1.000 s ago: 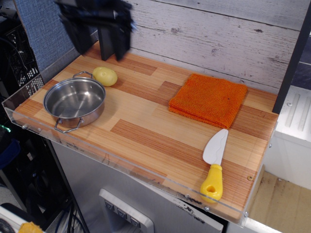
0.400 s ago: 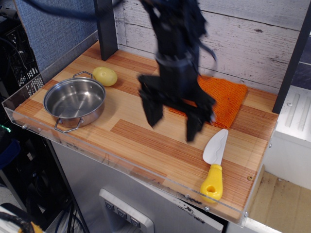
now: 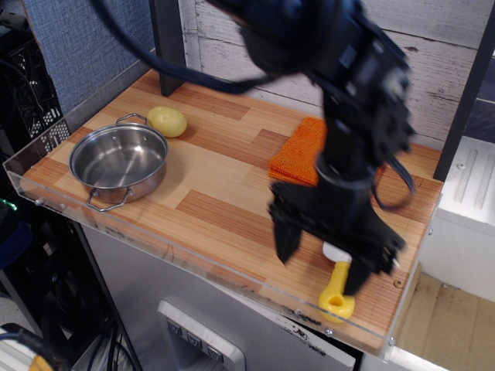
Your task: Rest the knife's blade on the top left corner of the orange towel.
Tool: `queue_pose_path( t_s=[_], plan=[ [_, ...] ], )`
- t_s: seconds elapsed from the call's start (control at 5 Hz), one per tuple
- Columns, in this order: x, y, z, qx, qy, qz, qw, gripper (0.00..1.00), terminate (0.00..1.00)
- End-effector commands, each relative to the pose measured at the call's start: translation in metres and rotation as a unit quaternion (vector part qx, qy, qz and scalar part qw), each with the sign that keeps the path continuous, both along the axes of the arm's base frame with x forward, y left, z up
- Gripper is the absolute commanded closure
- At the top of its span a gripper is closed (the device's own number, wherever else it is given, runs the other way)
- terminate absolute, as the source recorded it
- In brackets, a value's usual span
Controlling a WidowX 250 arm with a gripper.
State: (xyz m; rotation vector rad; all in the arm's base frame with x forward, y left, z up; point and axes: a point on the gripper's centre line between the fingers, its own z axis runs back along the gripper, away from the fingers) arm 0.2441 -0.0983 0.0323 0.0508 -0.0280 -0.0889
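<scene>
Black gripper spread wide, gripping nothing, above white-bladed, yellow-handled toy knife; folded orange knitted towel just beyond.

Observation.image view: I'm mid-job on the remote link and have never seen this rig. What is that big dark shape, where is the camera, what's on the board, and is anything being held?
There is only one view: a fixed camera in front of and above the wooden table, looking down at an angle.

The dark, motion-blurred shape is the robot arm. Its gripper points down with its two fingers spread, so it looks open.

Below it lies the knife. Only its yellow handle and a bit of white blade show. Nothing is held; the knife lies flat on the wood.

Behind the arm is the orange towel, partly hidden. To the left are a steel pan and a pale yellow ball just behind it.
</scene>
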Motion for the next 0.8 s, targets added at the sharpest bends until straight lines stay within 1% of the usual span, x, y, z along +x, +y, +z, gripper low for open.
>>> queue_pose_path(
  t_s=[0.0,0.2,0.4,0.6],
  plan=[
    [-0.01,-0.02,-0.007,-0.005,-0.014,0.006,0.9999,0.0,0.0],
    [-0.01,-0.014,-0.02,-0.002,-0.003,0.001,1.0,0.0,0.0],
    [-0.006,0.002,-0.029,0.005,0.001,0.01,0.9999,0.0,0.0],
    [-0.005,0.01,-0.032,0.014,0.004,0.004,0.9999,0.0,0.0]
  ],
)
